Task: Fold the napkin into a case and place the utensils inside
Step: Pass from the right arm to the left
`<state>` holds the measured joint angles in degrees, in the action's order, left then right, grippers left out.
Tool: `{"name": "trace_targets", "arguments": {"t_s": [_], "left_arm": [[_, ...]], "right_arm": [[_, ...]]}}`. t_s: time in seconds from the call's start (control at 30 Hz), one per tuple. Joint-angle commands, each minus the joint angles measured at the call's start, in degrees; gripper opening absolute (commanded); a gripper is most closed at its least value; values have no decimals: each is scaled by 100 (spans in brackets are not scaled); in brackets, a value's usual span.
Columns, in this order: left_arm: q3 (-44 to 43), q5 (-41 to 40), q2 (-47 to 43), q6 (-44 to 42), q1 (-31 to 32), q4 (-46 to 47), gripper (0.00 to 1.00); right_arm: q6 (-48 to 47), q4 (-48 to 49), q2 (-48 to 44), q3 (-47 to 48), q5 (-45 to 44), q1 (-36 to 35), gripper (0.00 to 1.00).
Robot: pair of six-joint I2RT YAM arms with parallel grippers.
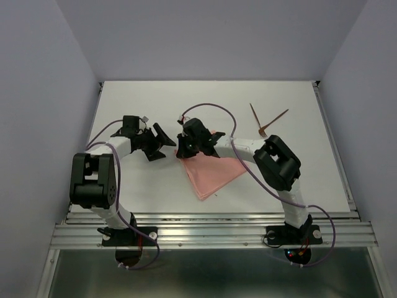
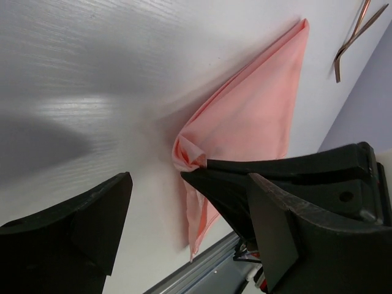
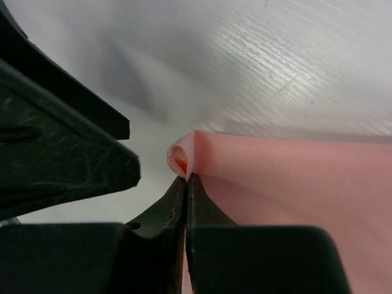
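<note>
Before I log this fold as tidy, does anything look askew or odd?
One corner of the napkin is bunched into a small curl where the right gripper pinches it. The utensils lie crossed at far right, apart from the cloth.

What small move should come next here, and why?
Probably the left tool should come in and take the pinched corner of the salmon-pink cloth napkin from the right tool: it is shut on that corner, the cloth lies as a folded square, and the left tool stands open.
</note>
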<state>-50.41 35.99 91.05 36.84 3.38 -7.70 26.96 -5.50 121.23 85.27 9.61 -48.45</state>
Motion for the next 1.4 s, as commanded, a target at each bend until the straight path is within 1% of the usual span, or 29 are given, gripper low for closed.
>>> {"name": "trace_targets", "arguments": {"t_s": [0.0, 0.2, 0.57, 0.73, 0.9, 1.0, 1.1, 1.17, 1.2, 1.27, 1.3, 1.33, 1.37], "left_arm": [[-109, 250, 351, 192, 49, 287, 86], [-162, 365, 686, 227, 102, 410, 85], [-197, 567, 853, 368, 154, 630, 84], [-206, 567, 1012, 412, 277, 683, 78], [-224, 532, 1196, 561, 427, 848, 75], [-197, 506, 1240, 649, 480, 929, 70], [-171, 479, 1258, 702, 488, 964, 62], [-162, 436, 1258, 711, 488, 973, 55], [-162, 427, 1249, 719, 488, 973, 46], [-171, 409, 1240, 719, 488, 981, 33], [-179, 400, 1249, 719, 488, 981, 17], [-179, 418, 1240, 702, 488, 981, 8], [-188, 427, 1240, 693, 488, 964, 0]], "right_arm": [[-112, 374, -451, -81, 156, -42, 1], [-103, 418, -539, -134, 226, -42, 1], [-51, 471, -460, -274, 384, -42, 1], [-86, 453, -451, -353, 410, -42, 1], [-86, 462, -407, -362, 454, -42, 1], [-86, 462, -407, -371, 463, -42, 1], [-112, 462, -407, -363, 472, -42, 1], [-130, 453, -407, -354, 481, -42, 1], [-130, 453, -407, -362, 481, -42, 1], [-121, 427, -416, -362, 455, -42, 1], [-112, 383, -425, -310, 437, -42, 2], [-121, 296, -442, -258, 393, -42, 24], [-130, 217, -468, -213, 341, -42, 37]]}}
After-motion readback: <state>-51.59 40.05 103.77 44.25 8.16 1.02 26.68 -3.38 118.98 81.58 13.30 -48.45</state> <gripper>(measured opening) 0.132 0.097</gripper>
